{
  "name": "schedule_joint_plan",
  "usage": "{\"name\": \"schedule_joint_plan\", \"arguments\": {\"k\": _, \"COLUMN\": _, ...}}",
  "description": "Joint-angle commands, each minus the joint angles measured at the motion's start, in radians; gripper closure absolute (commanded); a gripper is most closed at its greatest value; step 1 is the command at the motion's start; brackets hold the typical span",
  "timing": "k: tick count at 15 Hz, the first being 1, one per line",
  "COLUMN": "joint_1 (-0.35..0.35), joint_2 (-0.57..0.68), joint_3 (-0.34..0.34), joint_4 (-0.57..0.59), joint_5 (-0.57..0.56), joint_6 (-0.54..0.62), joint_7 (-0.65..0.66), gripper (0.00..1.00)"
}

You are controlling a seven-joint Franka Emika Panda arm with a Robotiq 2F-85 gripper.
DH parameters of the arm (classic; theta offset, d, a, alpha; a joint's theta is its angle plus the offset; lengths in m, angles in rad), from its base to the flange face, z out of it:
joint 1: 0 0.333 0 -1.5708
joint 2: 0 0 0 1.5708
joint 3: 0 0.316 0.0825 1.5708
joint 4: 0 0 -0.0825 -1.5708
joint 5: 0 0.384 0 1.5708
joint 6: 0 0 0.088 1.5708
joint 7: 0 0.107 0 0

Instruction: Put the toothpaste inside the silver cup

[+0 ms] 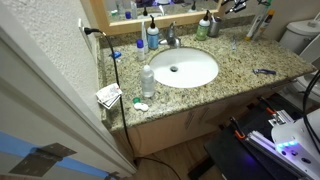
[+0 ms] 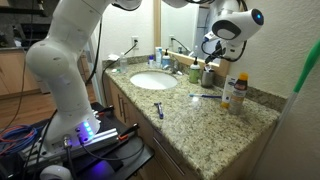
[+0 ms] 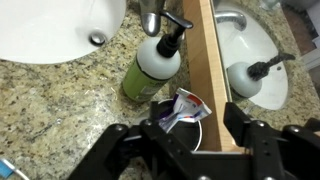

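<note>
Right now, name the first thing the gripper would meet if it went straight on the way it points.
The toothpaste: its end sticks up between the open jaws of the gripper, right in line. The silver cup below it would come next, though depth is unclear in the wrist view.

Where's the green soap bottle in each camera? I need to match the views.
In an exterior view: soap bottle at the counter's back, right of the faucet.
In an exterior view: soap bottle mid-frame, right of the faucet.
Wrist view: soap bottle upper centre, beside the wooden mirror frame.
Shared landmark: the sink.
</note>
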Motion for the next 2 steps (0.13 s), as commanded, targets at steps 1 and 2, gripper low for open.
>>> {"name": "schedule_joint_plan", "arguments": {"k": 1, "joint_1": 0.003, "joint_2": -0.024, "joint_3": -0.002, "joint_4": -0.003, "joint_5": -0.048, "joint_6": -0.014, "joint_7": -0.014, "gripper": 0.25}}
{"name": "schedule_joint_plan", "arguments": {"k": 2, "joint_1": 0.009, "joint_2": -0.055, "joint_3": -0.007, "joint_4": -0.016, "joint_5": -0.081, "joint_6": -0.026, "joint_7": -0.021, "gripper": 0.19}}
